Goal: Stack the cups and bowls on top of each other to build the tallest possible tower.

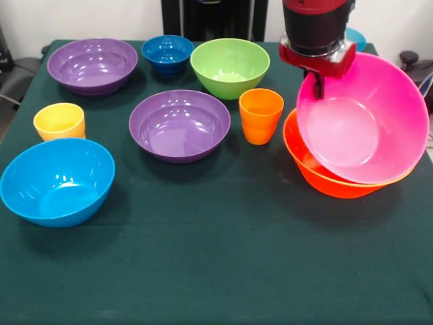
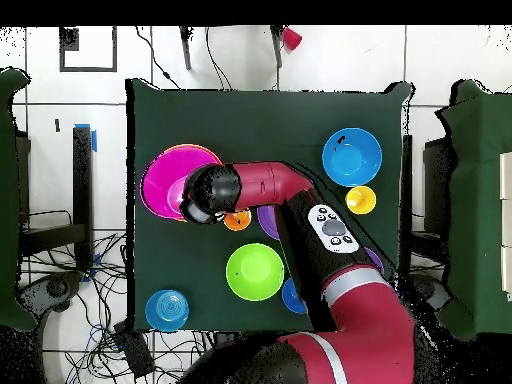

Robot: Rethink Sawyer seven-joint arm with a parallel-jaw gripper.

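Observation:
A large pink bowl [image 1: 365, 122] leans tilted inside the large orange bowl [image 1: 325, 179] at the right of the front view. My gripper [image 1: 316, 89] is shut on the pink bowl's far rim, one dark finger showing over the edge. In the overhead view the arm's wrist [image 2: 208, 193] covers the gripper beside the pink bowl [image 2: 160, 185]. An orange cup [image 1: 260, 115] stands just left of the pile. A yellow cup [image 1: 59, 121] stands at the far left.
Loose on the green cloth are a purple bowl [image 1: 179, 124] in the middle, a second purple bowl [image 1: 93, 64], a small dark-blue bowl [image 1: 168, 53], a green bowl [image 1: 230, 66] and a light-blue bowl [image 1: 56, 179]. A teal bowl [image 2: 166, 310] sits near the table corner.

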